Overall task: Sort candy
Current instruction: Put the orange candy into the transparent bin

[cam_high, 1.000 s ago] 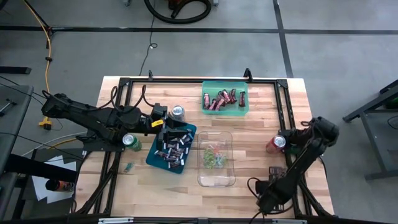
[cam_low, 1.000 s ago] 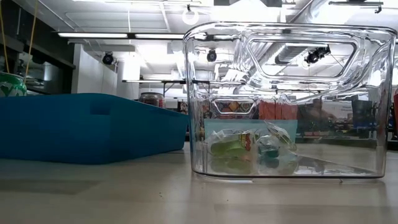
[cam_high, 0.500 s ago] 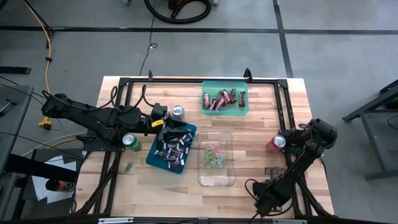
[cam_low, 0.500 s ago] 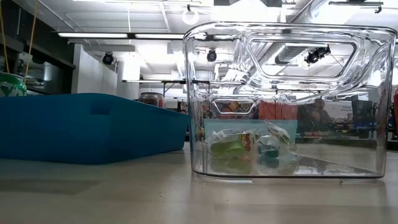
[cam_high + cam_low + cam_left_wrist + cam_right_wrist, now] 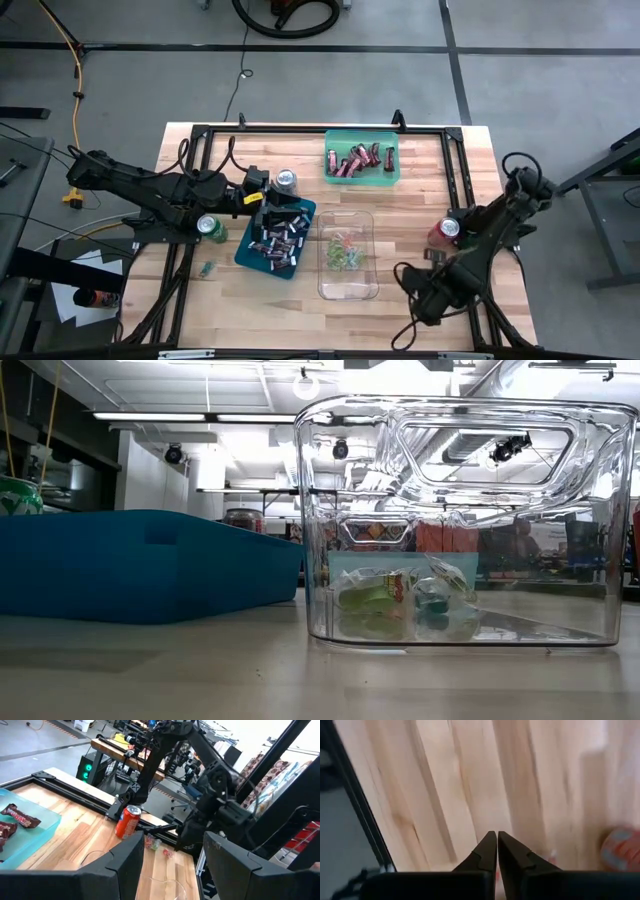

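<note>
Dark mini bars fill the blue tray (image 5: 277, 237), dark red bars lie in the green tray (image 5: 361, 160), and green wrapped pieces sit in the clear bin (image 5: 346, 255). One small piece (image 5: 206, 268) lies on the table at the near left. Two more pieces (image 5: 152, 842) lie by the red can (image 5: 444, 232). My left gripper (image 5: 264, 200) stands open over the blue tray's far end. My right gripper (image 5: 497, 840) is shut, low over the wood next to the red can, with a small pale piece (image 5: 548, 856) beside its tips. My right gripper's shut fingers (image 5: 487, 851) point down at the table. They do not touch the small pale piece beside them.
A silver can (image 5: 286, 180) stands at the blue tray's far end and a green can (image 5: 210, 228) on its left. A black frame (image 5: 455, 150) runs around the work area. Bare wood lies between the clear bin and the red can.
My right arm has swung: its elbow has gone toward the table's far right, and its gripper has risen near the red can, over the spot where a small piece lay. My left arm has kept still.
</note>
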